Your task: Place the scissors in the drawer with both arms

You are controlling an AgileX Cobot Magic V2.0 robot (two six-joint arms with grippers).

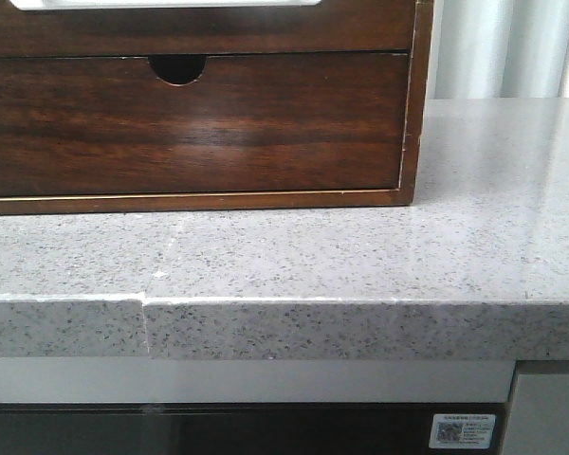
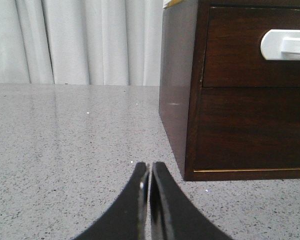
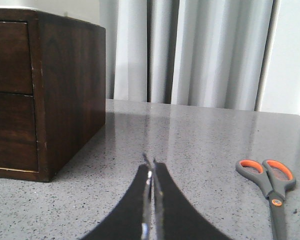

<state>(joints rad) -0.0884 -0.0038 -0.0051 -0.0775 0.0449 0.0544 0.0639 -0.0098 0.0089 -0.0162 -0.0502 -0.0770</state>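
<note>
The scissors (image 3: 271, 184), grey with orange-lined handles, lie flat on the grey speckled counter in the right wrist view, off to the side of my right gripper (image 3: 150, 165), which is shut and empty. The drawer (image 2: 237, 47) is the upper dark brown front of the wooden cabinet, with a white round-cornered handle (image 2: 286, 44). It also shows at the top edge of the front view (image 1: 218, 30) and in the right wrist view (image 3: 7, 55). It is closed. My left gripper (image 2: 150, 166) is shut and empty, low over the counter near the cabinet's corner. Neither gripper shows in the front view.
A lower drawer (image 1: 190, 123) with a small half-round notch (image 1: 177, 68) sits under the upper one. The cabinet (image 3: 70, 90) stands on the counter (image 1: 360, 256), whose front edge (image 1: 284, 327) is near. White curtains (image 3: 205, 50) hang behind.
</note>
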